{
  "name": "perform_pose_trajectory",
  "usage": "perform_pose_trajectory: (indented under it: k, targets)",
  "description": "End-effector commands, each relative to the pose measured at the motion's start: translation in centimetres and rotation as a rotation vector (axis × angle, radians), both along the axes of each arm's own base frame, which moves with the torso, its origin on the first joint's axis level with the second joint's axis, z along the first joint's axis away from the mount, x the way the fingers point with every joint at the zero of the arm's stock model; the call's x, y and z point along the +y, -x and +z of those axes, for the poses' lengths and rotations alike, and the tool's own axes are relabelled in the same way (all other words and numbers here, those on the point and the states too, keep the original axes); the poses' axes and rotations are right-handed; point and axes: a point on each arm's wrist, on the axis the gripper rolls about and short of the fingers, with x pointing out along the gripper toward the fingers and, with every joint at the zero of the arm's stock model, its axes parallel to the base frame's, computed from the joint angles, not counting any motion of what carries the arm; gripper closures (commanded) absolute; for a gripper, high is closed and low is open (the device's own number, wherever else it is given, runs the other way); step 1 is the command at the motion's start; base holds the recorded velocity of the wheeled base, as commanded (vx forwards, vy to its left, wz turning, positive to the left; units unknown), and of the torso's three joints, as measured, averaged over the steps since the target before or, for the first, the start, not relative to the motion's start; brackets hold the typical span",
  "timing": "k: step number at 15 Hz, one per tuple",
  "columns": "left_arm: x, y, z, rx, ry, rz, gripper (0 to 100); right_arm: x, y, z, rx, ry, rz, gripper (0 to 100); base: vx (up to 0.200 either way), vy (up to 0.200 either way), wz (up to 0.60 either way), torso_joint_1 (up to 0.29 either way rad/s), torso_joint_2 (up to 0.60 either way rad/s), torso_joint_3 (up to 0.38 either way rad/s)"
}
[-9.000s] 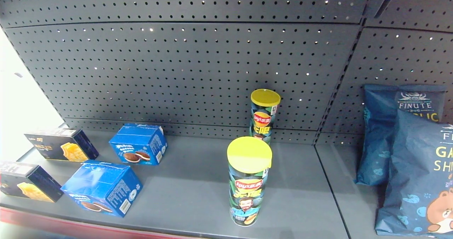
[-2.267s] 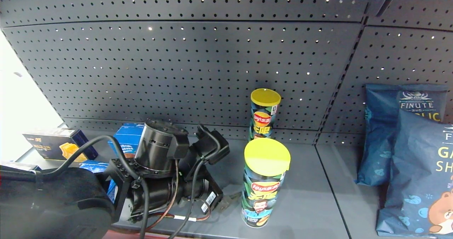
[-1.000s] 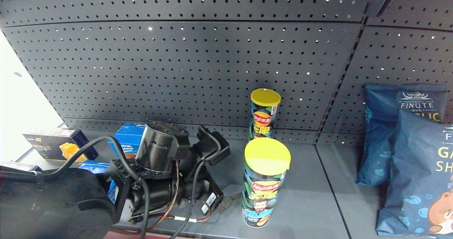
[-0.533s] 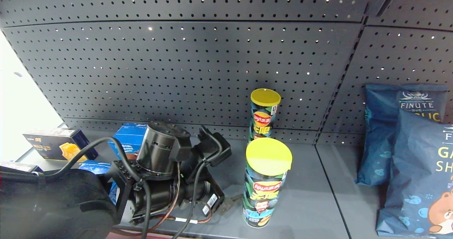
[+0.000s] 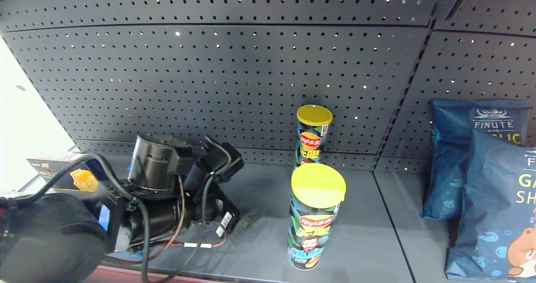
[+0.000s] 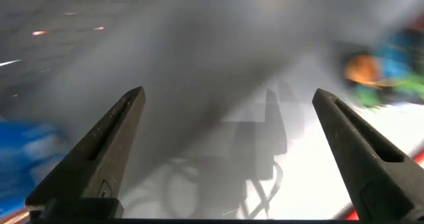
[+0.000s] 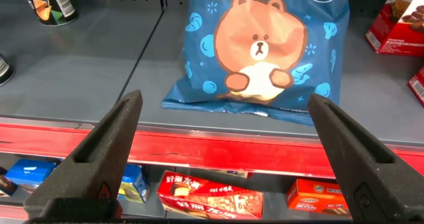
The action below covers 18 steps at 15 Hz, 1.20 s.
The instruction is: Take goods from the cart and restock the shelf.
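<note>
Cardboard is my guess for the front can (image 5: 316, 220): light, stiff, with smooth, slippery skin. It stands upright on the shelf (image 5: 368, 241), near the left pincer (image 5: 248, 221) but aside from it, not between its fingers. This pincer and the right pincer (image 7: 223, 98) are both spread and empty. I would hold the can at mid-body, gently; it may tip easily.

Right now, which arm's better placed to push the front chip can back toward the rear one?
Left. The left tool sits open on the shelf beside the front chip can, not touching. The right tool is open too but faces the bear snack bag in the next bay.
</note>
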Motion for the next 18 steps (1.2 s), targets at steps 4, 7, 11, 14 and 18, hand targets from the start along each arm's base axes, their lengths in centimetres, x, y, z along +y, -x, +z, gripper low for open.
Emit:
perform_pose_trajectory:
  k: [4, 7, 11, 14, 18]
  targets:
    - [6.3, 4.8, 7.5, -0.255, 0.154, 0.262, 0, 0.0, 0.0, 0.0, 0.001, 0.000, 0.000, 0, 0.000, 0.000, 0.00, 0.000, 0.00, 0.000]
    - [8.9, 10.0, 9.7, -0.366, 0.299, 0.337, 0, 0.0, 0.0, 0.0, 0.001, 0.000, 0.000, 0, 0.000, 0.000, 0.00, 0.000, 0.00, 0.000]
    - [13.0, 17.2, 8.9, -0.516, 0.396, 0.447, 0, 0.0, 0.0, 0.0, 0.001, 0.000, 0.000, 0, 0.000, 0.000, 0.00, 0.000, 0.00, 0.000]
    - [14.5, 20.5, 8.0, -0.599, 0.419, 0.524, 0, 0.0, 0.0, 0.0, 0.001, 0.000, 0.000, 0, 0.000, 0.000, 0.00, 0.000, 0.00, 0.000]
    - [14.8, 21.6, 6.8, -0.616, 0.433, 0.509, 0, 0.0, 0.0, 0.0, 0.001, 0.000, 0.000, 0, 0.000, 0.000, 0.00, 0.000, 0.00, 0.000]
